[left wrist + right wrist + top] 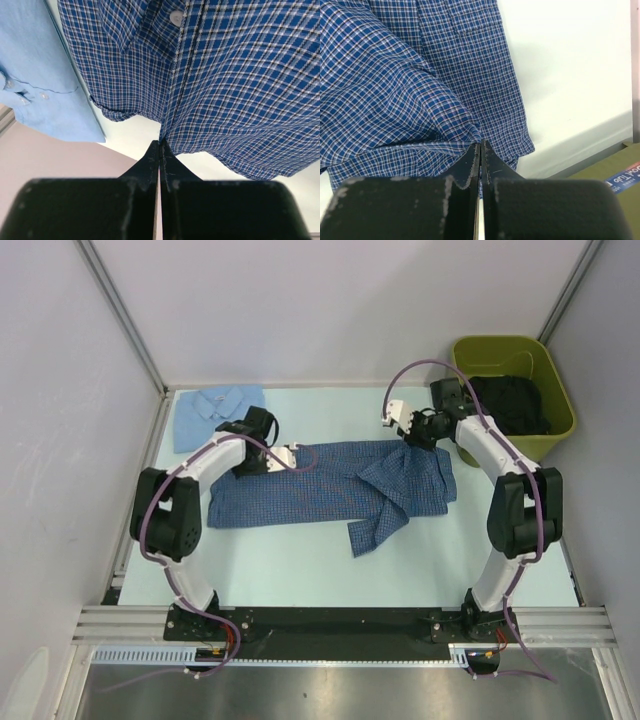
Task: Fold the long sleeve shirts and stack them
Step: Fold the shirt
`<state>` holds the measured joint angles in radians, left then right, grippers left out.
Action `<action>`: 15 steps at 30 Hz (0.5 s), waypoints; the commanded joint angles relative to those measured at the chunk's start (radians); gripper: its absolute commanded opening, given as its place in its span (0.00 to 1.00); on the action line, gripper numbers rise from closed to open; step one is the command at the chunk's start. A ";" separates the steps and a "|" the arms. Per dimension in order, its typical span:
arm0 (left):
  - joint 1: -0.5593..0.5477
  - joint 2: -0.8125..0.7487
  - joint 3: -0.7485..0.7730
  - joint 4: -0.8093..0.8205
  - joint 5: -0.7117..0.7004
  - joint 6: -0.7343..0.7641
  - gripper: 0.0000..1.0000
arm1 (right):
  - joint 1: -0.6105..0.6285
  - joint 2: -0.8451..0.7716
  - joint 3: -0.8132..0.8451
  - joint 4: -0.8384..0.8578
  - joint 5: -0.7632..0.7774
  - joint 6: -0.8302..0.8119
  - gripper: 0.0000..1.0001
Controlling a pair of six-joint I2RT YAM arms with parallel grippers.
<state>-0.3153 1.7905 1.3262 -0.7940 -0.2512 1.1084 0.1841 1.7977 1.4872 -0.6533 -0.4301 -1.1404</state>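
Observation:
The medium blue checked shirt (320,490) lies spread lengthwise across the middle of the table, one sleeve trailing toward the front. My left gripper (285,458) is shut, pinching its edge near the button placket (160,142). The checked cloth (240,75) fills the left wrist view, with a white button (176,18). My right gripper (410,435) is shut on a raised fold at the shirt's right end (480,144). The cloth (395,90) bunches up to the jaws. The pale blue shirt (215,415) lies folded at the back left corner and shows in the left wrist view (35,75).
A green bin (515,390) holding dark clothes stands at the back right, beside my right arm; its edge shows in the right wrist view (615,170). Pale table surface (300,560) lies in front of the shirt. Walls enclose the back and sides.

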 commanded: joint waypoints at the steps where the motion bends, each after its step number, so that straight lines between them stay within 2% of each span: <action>1: 0.012 0.026 0.048 0.038 -0.010 0.001 0.00 | 0.003 0.026 0.024 0.060 0.011 0.001 0.00; 15: 0.045 0.090 0.050 0.075 0.000 -0.030 0.00 | 0.025 0.124 0.038 0.119 0.033 0.070 0.00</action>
<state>-0.2935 1.8690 1.3357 -0.7475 -0.2554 1.0992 0.1989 1.8980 1.4872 -0.5919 -0.4011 -1.1114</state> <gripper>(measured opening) 0.003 0.009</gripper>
